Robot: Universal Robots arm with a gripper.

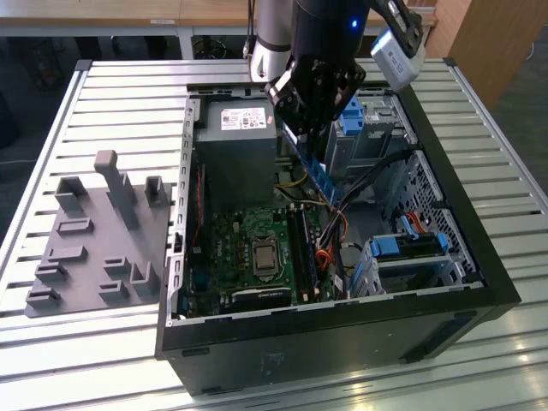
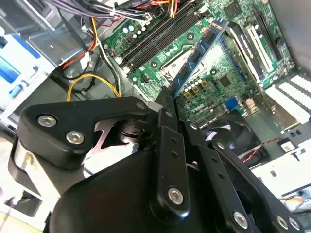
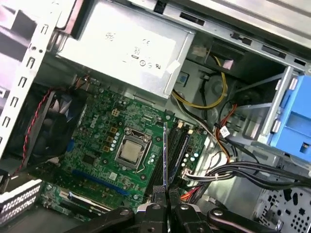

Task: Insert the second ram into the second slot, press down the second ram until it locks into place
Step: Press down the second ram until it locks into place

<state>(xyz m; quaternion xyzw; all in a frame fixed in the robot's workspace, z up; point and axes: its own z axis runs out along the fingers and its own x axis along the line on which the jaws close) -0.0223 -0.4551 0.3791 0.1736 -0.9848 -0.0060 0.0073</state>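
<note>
Gripper (image 1: 310,141) pinched tight on the second ram (image 2: 197,56); you have it hanging over the motherboard (image 3: 97,141) memory slots (image 1: 304,244), unseated.

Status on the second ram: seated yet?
Not yet. Done: the second ram is picked up, with the gripper shut on it. In hand: the stick hangs in the air above the motherboard, near the memory slots. Left: inserting it and pressing until it locks.
</note>
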